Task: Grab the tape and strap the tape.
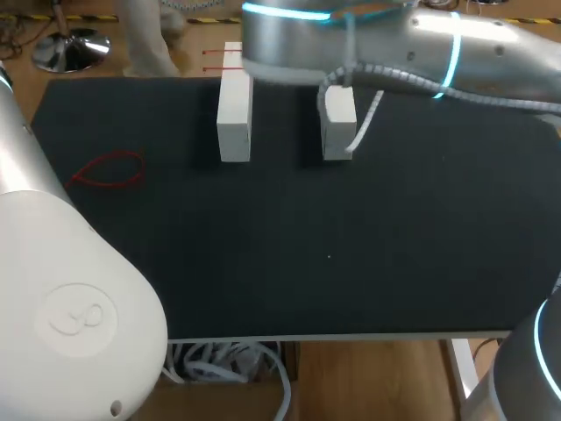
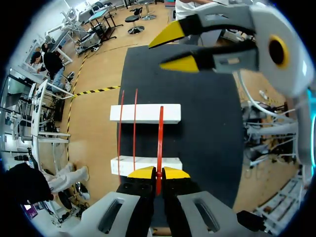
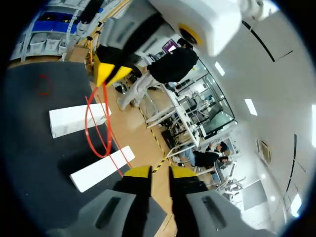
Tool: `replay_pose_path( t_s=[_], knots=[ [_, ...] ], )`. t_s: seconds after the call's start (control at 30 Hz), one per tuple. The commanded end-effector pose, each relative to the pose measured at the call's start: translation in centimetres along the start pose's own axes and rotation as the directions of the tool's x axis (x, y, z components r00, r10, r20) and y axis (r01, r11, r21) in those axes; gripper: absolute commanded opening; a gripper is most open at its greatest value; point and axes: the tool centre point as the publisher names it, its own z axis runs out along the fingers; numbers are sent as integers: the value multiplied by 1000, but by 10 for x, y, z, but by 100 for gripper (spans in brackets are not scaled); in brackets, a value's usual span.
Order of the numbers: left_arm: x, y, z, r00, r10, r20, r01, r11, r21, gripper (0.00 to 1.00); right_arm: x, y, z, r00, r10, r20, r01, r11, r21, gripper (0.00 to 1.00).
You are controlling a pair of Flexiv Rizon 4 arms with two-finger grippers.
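Free passage is offered over the wide bare stretch of the black table (image 1: 368,263) in front of two white blocks. The far strip is taken up by the left block (image 1: 234,114) and the right block (image 1: 338,118), with an open lane left between them. Their far ends are overhung by the right arm (image 1: 412,44). The near left corner is blocked by the left arm (image 1: 61,289). Red tape (image 2: 160,133) is stretched across both blocks, and a red loop (image 1: 110,169) lies near the table's left edge.
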Motion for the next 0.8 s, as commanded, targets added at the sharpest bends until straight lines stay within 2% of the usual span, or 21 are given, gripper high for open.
replay_pose_path(
  t_s=[0.03, 0.13, 0.17, 0.2, 0.3, 0.33, 0.37, 0.4, 0.43, 0.8],
  knots=[
    [1, 0, -1, 1000, -1, -1, 1, 1000, -3, 0, -19, -13, 12, 933, -85, -349, -7, 967, -254, 30],
    [1, 0, -1, 1000, -1, -1, 1, 1000, -3, 0, -23, -16, 18, 926, -125, -356, 8, 949, -314, 22],
    [1, 0, -1, 1000, -1, -1, 1, 1000, -3, 0, -22, -16, 18, 918, -136, -372, 6, 944, -330, 15],
    [1, 0, -1, 1000, -1, -1, 1, 1000, -3, 0, -22, -17, 20, 928, -116, -354, -1, 950, -314, 12],
    [1, 0, -1, 1000, -1, -1, 1, 1000, -3, 0, -18, -19, 24, 920, -132, -369, 3, 944, -331, 19],
    [1, 0, -1, 1000, -1, -1, 1, 1000, -3, 0, -17, -19, 25, 920, -134, -369, 4, 942, -334, 22],
    [1, 0, -1, 1000, -1, -1, 1, 1000, -3, 0, -16, -20, 26, 918, -149, -366, 19, 942, -336, 29],
    [1, 0, -1, 1000, -1, -1, 1, 1000, -3, 0, -15, -20, 28, 925, -161, -344, 45, 946, -322, 43],
    [1, 0, -1, 1000, -1, -1, 1, 1000, -3, 0, -14, -22, 30, 934, -197, -296, 93, 939, -332, 100],
    [1, 0, -1, 1000, -1, -1, 1, 1000, -3, 0, -14, -22, 30, 934, -197, -296, 93, 939, -332, 100]
  ],
)
